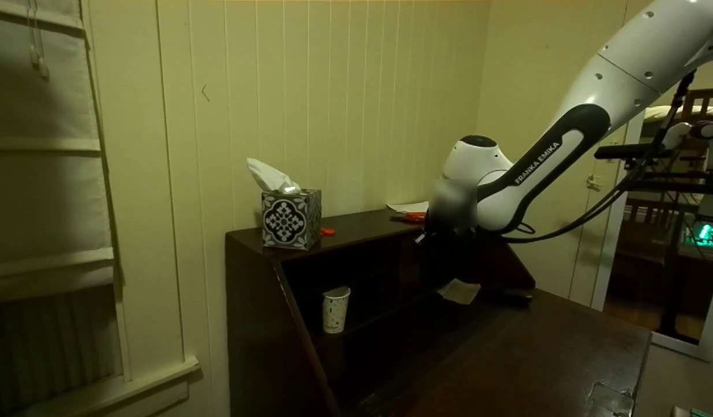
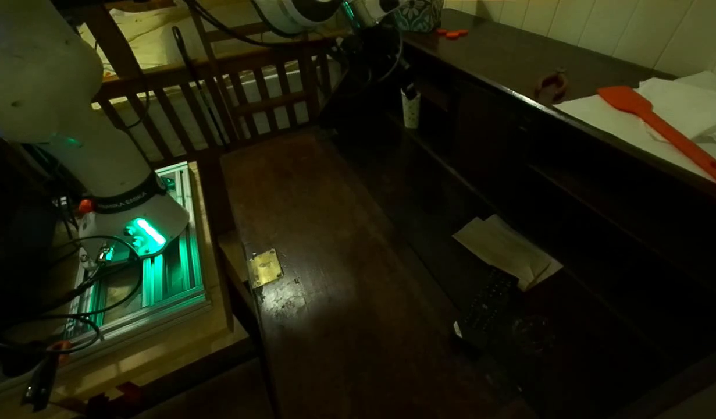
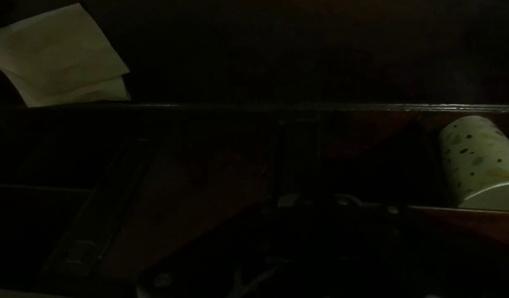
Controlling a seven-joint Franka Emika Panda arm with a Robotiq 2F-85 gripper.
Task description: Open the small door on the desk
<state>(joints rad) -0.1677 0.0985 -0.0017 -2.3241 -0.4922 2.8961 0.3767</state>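
Note:
The dark brown desk (image 1: 541, 347) shows in both exterior views (image 2: 334, 233), its slanted front folded down flat and its cubbyholes exposed. In the dark wrist view, a reddish-brown panel (image 3: 200, 194) between two upright strips looks like the small door. Whether it stands ajar I cannot tell. My gripper (image 1: 421, 238) hangs at the cubbyholes, just below the top's front edge. In an exterior view its tip (image 2: 412, 90) shows by the paper cup. In the wrist view the black fingers (image 3: 318, 202) come together, shut, with nothing seen between them, right of the panel.
A speckled paper cup (image 3: 477, 161) stands in a cubbyhole right of my gripper in the wrist view. A folded paper (image 2: 503, 247) lies on the desk's inner ledge. On top are a tissue box (image 1: 289, 220), an orange spatula (image 2: 663, 125) and white papers (image 2: 689, 107).

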